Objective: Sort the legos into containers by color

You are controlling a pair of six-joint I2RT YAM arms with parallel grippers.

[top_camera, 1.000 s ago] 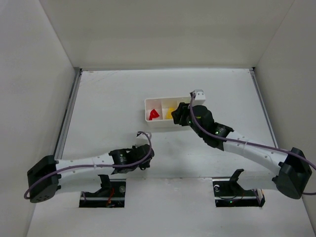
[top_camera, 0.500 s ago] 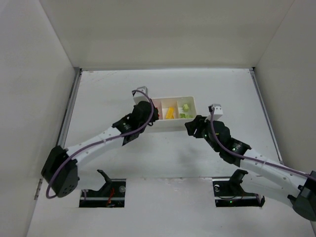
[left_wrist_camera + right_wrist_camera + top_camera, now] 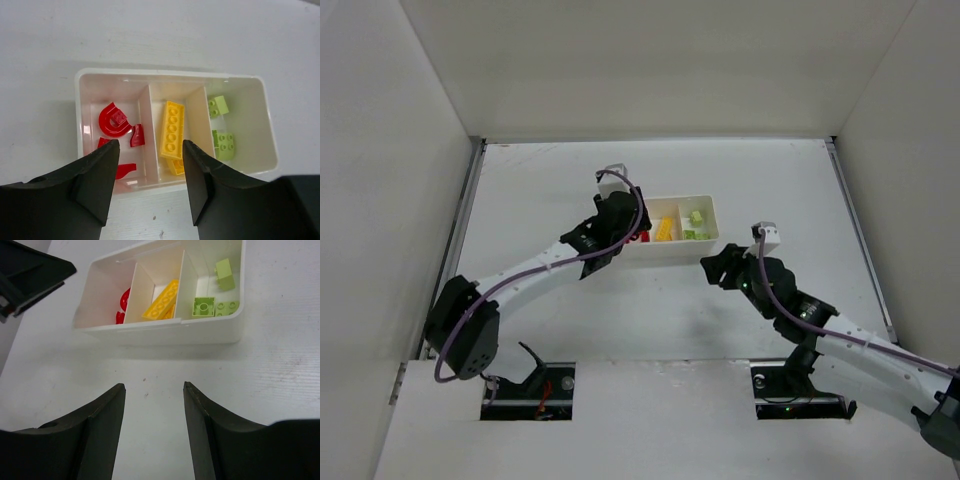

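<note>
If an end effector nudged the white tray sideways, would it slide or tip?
Probably slide: the white tray looks low and wide, flat on the smooth table. Thin plastic walls and only a few small legos inside suggest it is light and easily shoved. Its glossy walls may be slippery to pinch.

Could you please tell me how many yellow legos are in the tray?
2, both in the middle compartment: a long yellow brick and a smaller yellow piece partly under it; others may be hidden.

One tray point(image 3: 78, 107), three compartments point(image 3: 161, 97), two yellow legos point(image 3: 172, 129).
</note>
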